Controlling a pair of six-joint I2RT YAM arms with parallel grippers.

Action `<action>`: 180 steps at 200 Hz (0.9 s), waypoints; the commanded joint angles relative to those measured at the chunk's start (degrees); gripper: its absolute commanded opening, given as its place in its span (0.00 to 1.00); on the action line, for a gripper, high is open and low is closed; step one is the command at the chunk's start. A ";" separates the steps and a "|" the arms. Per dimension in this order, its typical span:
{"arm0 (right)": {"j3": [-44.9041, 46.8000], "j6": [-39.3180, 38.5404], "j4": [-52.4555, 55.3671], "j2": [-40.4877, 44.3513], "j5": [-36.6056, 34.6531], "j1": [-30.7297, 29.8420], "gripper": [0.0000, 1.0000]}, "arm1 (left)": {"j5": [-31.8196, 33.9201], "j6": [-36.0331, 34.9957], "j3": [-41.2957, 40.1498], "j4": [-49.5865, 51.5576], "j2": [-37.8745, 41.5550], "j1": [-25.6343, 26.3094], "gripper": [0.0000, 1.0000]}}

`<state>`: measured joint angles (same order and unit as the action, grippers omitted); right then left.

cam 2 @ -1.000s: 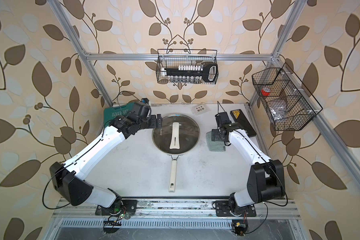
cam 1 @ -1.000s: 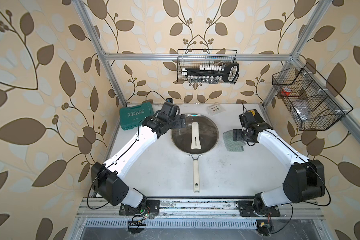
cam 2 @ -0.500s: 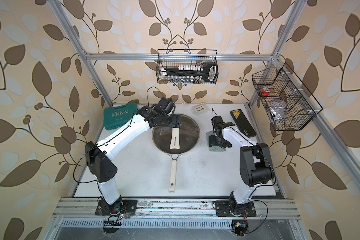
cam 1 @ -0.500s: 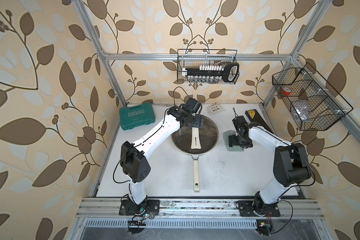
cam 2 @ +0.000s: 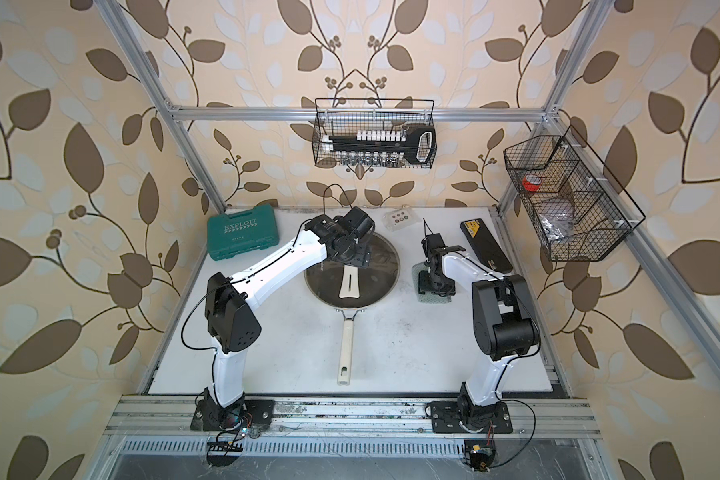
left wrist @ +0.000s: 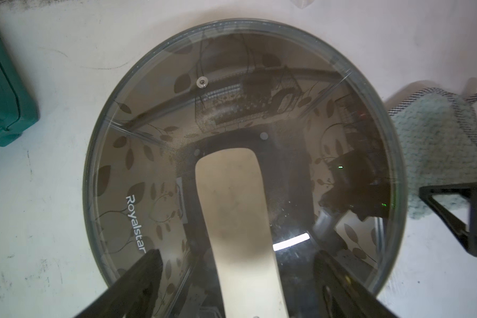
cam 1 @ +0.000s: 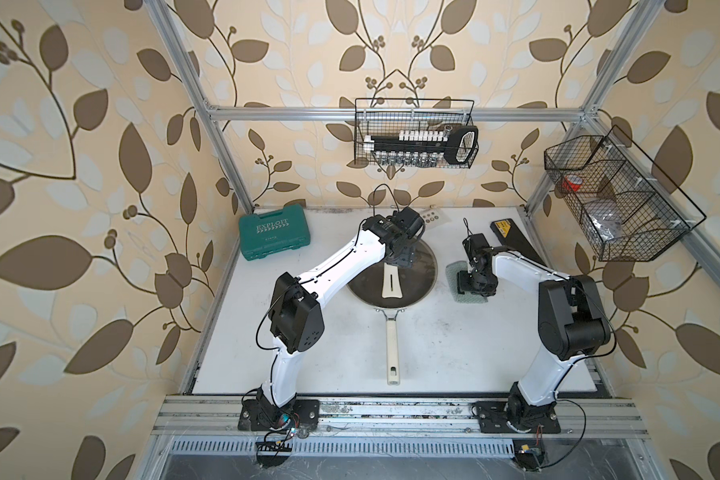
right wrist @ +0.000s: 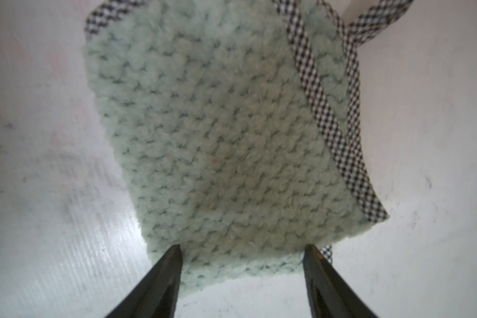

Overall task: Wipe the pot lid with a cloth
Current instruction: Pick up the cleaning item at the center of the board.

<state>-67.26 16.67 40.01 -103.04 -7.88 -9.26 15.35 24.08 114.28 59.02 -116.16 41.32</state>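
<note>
The cloth (right wrist: 218, 124) lies flat on the table (cam 1: 433, 353) beside the pot lid (left wrist: 149, 124) — the right hand (right wrist: 244, 247), jaws apart over its edge, should press low before closing. The left hand (left wrist: 236, 254) stands wide astride the handle (left wrist: 232, 206).

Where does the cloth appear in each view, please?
In a top view: the cloth lies right of the pot lid.
In a top view: cloth likewise.
Left wrist: cloth just outside lid's rim.
Right wrist: cloth fills the middle.
Shared landmark: pot lid, except right wrist.
</note>
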 commanded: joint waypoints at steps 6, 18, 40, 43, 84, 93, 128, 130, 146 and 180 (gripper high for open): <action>1.58 0.17 -1.36 -2.53 0.52 -0.06 0.53 | 1.26 1.41 1.56 1.83 -1.55 0.16 0.90; 2.30 0.29 -2.30 -2.87 1.30 -0.07 0.45 | 1.23 1.41 1.55 1.74 -1.94 0.25 0.89; 3.29 0.31 -3.35 -3.36 1.72 -0.11 0.30 | 1.43 1.51 1.82 2.00 -2.23 0.38 0.88; 3.33 0.30 -3.32 -3.39 1.68 -0.12 0.28 | 1.42 1.50 1.82 2.05 -2.21 0.44 0.87; 3.98 0.09 -3.58 -3.26 2.30 -0.21 0.06 | 2.35 1.42 2.18 3.73 -2.53 0.60 0.83; 4.12 0.11 -3.70 -2.64 2.50 -0.38 0.01 | 2.50 1.38 2.37 4.11 -2.71 0.60 0.82; 4.04 0.40 -2.69 0.43 2.22 -1.14 0.00 | 3.01 1.22 2.59 4.65 -2.78 0.69 0.80; 3.95 0.43 -2.51 0.64 2.18 -1.17 0.00 | 3.01 1.17 2.61 4.69 -2.81 0.69 0.80; 3.86 0.53 -1.81 2.52 2.08 -1.53 0.00 | 2.82 1.15 2.55 4.61 -3.17 0.71 0.79; 3.72 0.53 -0.01 6.54 0.98 -1.63 0.00 | 1.56 1.35 5.46 5.46 -4.75 0.94 0.76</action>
<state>-64.23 16.73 37.54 -100.25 -5.56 -10.63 16.51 24.71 116.29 62.67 -119.79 41.50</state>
